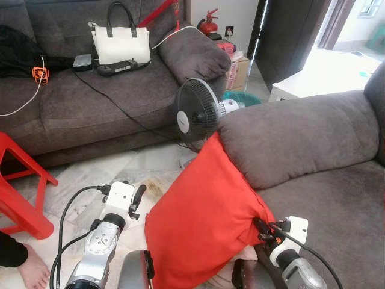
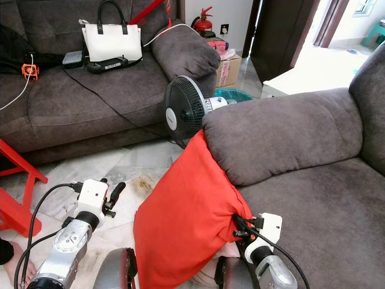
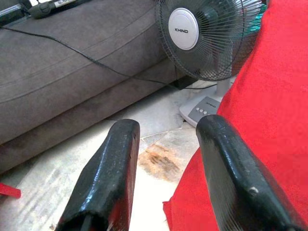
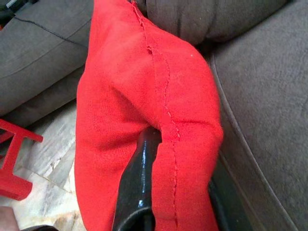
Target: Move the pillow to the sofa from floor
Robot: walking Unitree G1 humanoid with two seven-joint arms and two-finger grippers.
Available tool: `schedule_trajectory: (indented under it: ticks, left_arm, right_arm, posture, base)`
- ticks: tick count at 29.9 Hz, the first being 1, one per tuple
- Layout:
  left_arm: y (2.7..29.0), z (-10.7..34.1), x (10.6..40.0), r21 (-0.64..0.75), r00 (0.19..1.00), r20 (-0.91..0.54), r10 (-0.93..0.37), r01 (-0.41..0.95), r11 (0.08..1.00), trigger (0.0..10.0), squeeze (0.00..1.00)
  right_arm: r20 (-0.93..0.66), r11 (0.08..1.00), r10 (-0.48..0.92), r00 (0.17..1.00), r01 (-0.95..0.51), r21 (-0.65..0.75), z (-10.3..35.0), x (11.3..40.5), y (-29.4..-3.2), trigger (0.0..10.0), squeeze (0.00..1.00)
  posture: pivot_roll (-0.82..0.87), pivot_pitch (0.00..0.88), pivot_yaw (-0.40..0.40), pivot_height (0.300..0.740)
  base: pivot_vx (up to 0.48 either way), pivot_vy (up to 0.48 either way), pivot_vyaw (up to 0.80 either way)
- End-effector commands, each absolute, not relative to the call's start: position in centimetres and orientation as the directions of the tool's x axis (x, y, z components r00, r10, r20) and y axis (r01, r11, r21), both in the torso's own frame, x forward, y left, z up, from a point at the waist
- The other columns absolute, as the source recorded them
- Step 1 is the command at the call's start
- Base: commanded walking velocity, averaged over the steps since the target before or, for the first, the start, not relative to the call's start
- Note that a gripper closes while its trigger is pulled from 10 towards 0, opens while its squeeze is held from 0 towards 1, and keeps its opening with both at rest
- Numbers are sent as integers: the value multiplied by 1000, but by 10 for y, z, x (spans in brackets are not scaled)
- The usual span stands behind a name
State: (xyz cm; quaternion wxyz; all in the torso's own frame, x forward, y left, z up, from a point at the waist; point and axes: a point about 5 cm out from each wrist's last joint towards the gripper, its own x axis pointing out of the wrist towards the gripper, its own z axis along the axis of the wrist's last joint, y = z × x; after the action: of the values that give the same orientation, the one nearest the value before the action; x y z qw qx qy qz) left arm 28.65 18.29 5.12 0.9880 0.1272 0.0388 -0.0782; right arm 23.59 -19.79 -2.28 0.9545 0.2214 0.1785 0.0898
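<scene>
**Pillow leaning on the sofa arm, right gripper pinching its edge**

The red pillow (image 1: 201,211) is standing tilted between the floor (image 1: 90,174) and the sofa (image 1: 325,198). Its top corner is touching the sofa's armrest (image 1: 289,135) at about 12 o'clock, and its lower part is hanging down toward 6 o'clock, beside the seat front.

The right gripper (image 4: 166,159) is clenched on the pillow's seam edge at about 4 o'clock of the pillow. In the right wrist view one black finger (image 4: 139,183) is pressing into the red cloth, and the other finger is hidden behind the fold.

The left gripper (image 3: 166,139) is released, its two fingers (image 3: 108,173) standing apart with nothing between them. It is hovering over the floor at about 9 o'clock of the pillow, just beside the pillow's edge.

A fan (image 1: 198,114) is standing behind the pillow at 12 o'clock. A second sofa (image 1: 90,102) at 11 o'clock is carrying a white bag (image 1: 120,42). A red stool (image 1: 21,186) is standing at 9 o'clock.
</scene>
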Motion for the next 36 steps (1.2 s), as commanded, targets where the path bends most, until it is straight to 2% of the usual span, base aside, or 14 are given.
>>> schedule_trajectory:
  ticks: [1, 7, 17, 36]
  left_arm:
    - [183, 52, 287, 247, 984, -92, -155, 173, 953, 10000, 0]
    - [182, 52, 287, 247, 983, -87, -159, 176, 953, 10000, 0]
    - [180, 53, 286, 260, 980, -77, -184, 198, 945, 10000, 0]
    - [181, 54, 286, 274, 978, -76, -196, 210, 939, 10000, 0]
  right_arm:
    - [-259, 888, 217, 941, -80, 452, -16, 242, -201, 10000, 0]
    - [-262, 889, 221, 939, -84, 449, -17, 242, -200, 10000, 0]
    - [-263, 889, 223, 939, -85, 450, -17, 243, -197, 10000, 0]
    - [-256, 886, 224, 941, -87, 455, -17, 245, -195, 10000, 0]
  posture:
    - [100, 0, -39, 589]
    - [103, 0, -40, 603]
    - [109, 0, -37, 603]
    - [112, 0, -33, 603]
  base:
    - [0, 0, 0]
    - [0, 0, 0]
    - [0, 0, 0]
    - [-240, 0, 0]
